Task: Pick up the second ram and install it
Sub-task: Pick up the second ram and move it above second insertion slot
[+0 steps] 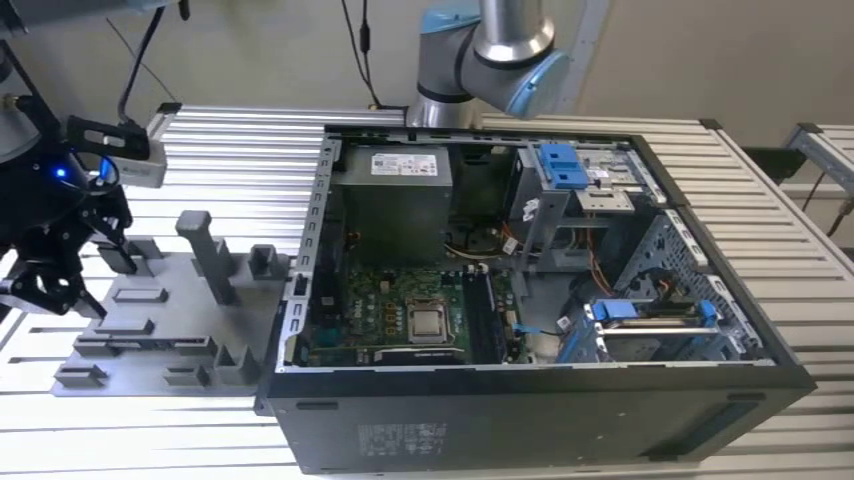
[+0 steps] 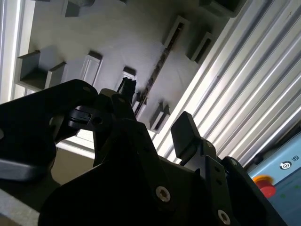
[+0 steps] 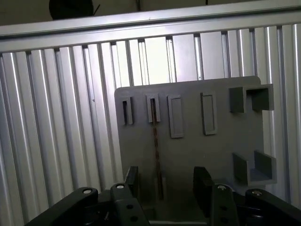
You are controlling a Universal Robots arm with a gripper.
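Second ram [image 3: 155,136] stands on edge in slots of the grey holder plate [image 3: 188,155], which lies on the ribbed desk [image 3: 56,117]. Pincer [image 3: 167,178] over the plate, released, fingers [image 3: 203,184] spread either side of the stick, apart from it.

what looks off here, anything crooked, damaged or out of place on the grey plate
Nothing stands out. The ram stick sits on edge in its slots on the grey plate, in line with them, and the open gripper hangs over it. No damage shows.
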